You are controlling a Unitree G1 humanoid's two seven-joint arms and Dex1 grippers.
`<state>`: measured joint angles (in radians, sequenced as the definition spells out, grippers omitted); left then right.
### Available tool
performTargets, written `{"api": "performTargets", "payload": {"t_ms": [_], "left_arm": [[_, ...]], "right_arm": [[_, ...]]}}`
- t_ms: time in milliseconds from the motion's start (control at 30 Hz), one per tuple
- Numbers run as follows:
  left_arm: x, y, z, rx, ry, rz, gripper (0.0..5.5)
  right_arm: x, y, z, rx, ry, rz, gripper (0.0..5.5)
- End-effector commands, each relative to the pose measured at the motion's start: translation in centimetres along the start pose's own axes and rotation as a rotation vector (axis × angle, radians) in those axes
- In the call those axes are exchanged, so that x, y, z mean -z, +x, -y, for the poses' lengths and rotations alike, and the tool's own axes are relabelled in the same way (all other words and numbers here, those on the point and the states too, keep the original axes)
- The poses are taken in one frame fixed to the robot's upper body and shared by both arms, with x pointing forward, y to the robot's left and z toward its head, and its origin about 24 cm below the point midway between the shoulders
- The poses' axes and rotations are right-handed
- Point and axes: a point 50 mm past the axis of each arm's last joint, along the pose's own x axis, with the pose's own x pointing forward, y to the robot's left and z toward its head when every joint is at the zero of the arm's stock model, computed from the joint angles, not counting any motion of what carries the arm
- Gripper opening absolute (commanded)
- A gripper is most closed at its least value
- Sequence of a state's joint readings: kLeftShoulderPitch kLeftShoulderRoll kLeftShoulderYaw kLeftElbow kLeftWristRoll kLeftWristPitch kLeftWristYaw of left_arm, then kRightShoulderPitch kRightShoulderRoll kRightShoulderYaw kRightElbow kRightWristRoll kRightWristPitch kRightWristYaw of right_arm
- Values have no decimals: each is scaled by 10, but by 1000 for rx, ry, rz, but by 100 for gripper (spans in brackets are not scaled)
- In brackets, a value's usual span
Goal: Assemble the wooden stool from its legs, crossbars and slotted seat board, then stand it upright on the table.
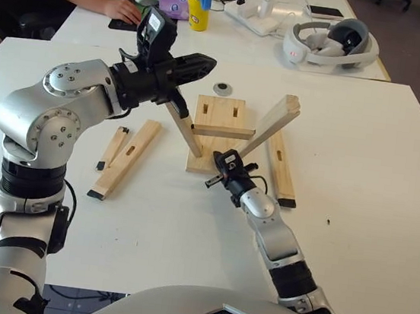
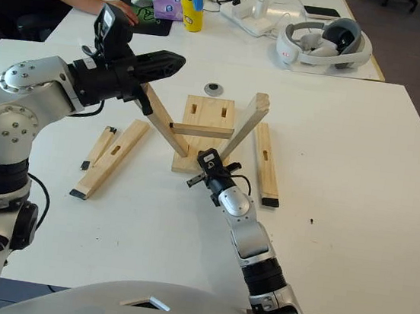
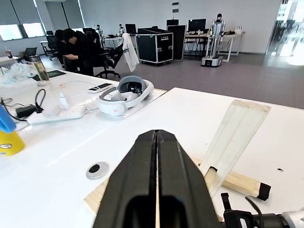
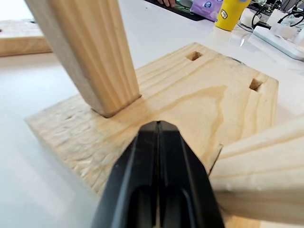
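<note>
**Half-Built Stool Is Waiting on Its Second Pair of Legs**

The seat board (image 1: 219,112) is lying flat in the middle of the table (image 1: 378,162), slotted face up, its long axis running away from the robot. Two legs are standing in its near end, the left-hand leg (image 1: 186,135) leaning out to the left and the right-hand leg (image 1: 272,122) leaning out to the right. Together they are making a V tied by one crossbar (image 1: 223,131) lying across the board.

The left gripper (image 1: 210,65) is hovering over the top of the left-hand leg with its fingers pressed together, pinching nothing. The right gripper (image 1: 230,156), likewise closed and empty, is sitting at the board's near edge between the two leg roots.

The job appears to be about half done. The two far slots (image 1: 203,109) are gaping empty. A loose leg (image 1: 127,158) and a short crossbar (image 1: 113,147) are lying slantwise to the board's left. Another loose leg (image 1: 280,169) is lying just beside its right edge, nearly parallel to it, dark-capped end towards the robot.

The next move is probably calling for a gripper to spread, pick up a loose leg and bring its dark-capped end down into a far slot.
</note>
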<state>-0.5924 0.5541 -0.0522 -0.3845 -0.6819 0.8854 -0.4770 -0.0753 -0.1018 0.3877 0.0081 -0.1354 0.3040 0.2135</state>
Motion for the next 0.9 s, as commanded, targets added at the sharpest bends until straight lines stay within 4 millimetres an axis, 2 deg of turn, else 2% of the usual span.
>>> {"api": "performTargets", "payload": {"t_ms": [33, 200, 300, 367, 400, 433, 467, 533, 600, 633, 667, 733, 833, 900], "left_arm": [[16, 12, 0, -23, -67, -34, 1], [-19, 8, -25, -189, 32, 128, 1], [-64, -4, -31, -242, 80, 385, 1], [-96, -17, -27, -209, 64, 606, 1], [-99, -18, -24, -180, 58, 620, 1], [-96, -16, -21, -146, 47, 591, 1], [-80, -8, -19, -132, 48, 485, 1], [-31, 8, -12, -112, 36, 200, 1], [21, 14, -3, -107, 6, -72, 1], [39, 13, 0, -125, 7, -150, 1], [46, 14, 0, -148, 5, -175, 1], [43, 17, -3, -205, 41, -146, 1], [-2, 25, -10, -318, 92, 137, 1], [-30, 20, -13, -419, 158, 323, 1]], "right_arm": [[58, -12, -22, -106, 59, -297, 0], [59, -11, -22, -104, 57, -305, 0], [59, -10, -21, -100, 55, -306, 0], [59, -10, -20, -95, 58, -306, 0], [59, -10, -20, -94, 59, -305, 0], [59, -11, -21, -93, 60, -305, 0], [59, -10, -21, -92, 61, -304, 0], [59, -10, -21, -95, 60, -301, 0], [58, -9, -20, -101, 55, -297, 0], [57, -8, -20, -104, 53, -295, 0], [56, -8, -20, -103, 52, -293, 0], [56, -7, -19, -97, 52, -291, 0], [56, -6, -16, -74, 47, -286, 0], [53, -5, -14, -52, 47, -263, 0]]}}
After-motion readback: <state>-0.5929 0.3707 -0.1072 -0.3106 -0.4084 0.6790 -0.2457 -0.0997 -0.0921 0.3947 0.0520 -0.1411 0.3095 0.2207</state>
